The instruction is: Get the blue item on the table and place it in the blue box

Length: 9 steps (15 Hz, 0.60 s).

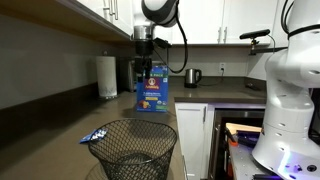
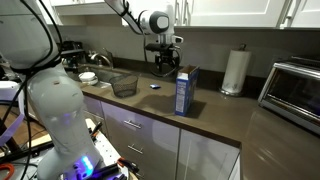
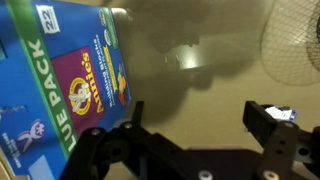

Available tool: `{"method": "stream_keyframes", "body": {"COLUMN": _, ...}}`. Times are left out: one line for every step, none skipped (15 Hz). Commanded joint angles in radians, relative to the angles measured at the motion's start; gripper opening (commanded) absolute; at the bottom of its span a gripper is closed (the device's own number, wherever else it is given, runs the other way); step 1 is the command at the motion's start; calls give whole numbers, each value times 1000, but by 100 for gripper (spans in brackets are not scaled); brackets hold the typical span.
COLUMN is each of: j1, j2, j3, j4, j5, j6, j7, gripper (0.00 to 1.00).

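Lettering "Annie's" and "UE PACK" was read on the blue box (image 3: 70, 75); near it, the gripper (image 3: 195, 125) was held wide, empty.

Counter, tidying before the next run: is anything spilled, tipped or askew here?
Nothing stands out. The carton stands upright, the packet lies flat near the basket, and no spill shows on the counter.

White, rounded arm (image 2: 52, 95) with dark grey joint rings, a black cable (image 1: 186, 48) looping beside its black gripper (image 3: 200, 120) and blocky black fingers (image 3: 265, 120).
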Motion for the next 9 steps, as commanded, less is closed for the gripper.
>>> {"method": "stream_keyframes", "body": {"j1": -10, "j2": -1, "j3": 10, "j4": 2, "j5": 1, "j6": -3, "j7": -1, "gripper": 100}}
{"method": "stream_keyframes", "body": {"j1": -10, "j2": -1, "j3": 10, "j4": 2, "j5": 1, "j6": -3, "j7": -1, "gripper": 100}}
{"method": "stream_keyframes", "body": {"j1": -9, "j2": 2, "j3": 11, "j4": 3, "j5": -1, "j6": -1, "j7": 3, "gripper": 100}}
{"method": "stream_keyframes", "body": {"j1": -6, "j2": 18, "j3": 17, "j4": 8, "j5": -8, "j6": 10, "j7": 12, "gripper": 100}}
{"method": "stream_keyframes", "body": {"j1": -2, "j2": 33, "j3": 24, "j4": 13, "j5": -16, "j6": 14, "j7": 18, "gripper": 100}}
{"method": "stream_keyframes", "body": {"j1": 6, "j2": 44, "j3": 33, "j4": 14, "j5": -17, "j6": 16, "j7": 17, "gripper": 100}}
{"method": "stream_keyframes", "body": {"j1": 10, "j2": 55, "j3": 41, "j4": 15, "j5": -18, "j6": 18, "j7": 16, "gripper": 100}}
{"method": "stream_keyframes", "body": {"j1": 16, "j2": 74, "j3": 52, "j4": 22, "j5": -14, "j6": 16, "j7": 10, "gripper": 100}}
{"method": "stream_keyframes", "body": {"j1": 22, "j2": 87, "j3": 61, "j4": 27, "j5": -8, "j6": 10, "j7": 2, "gripper": 100}}
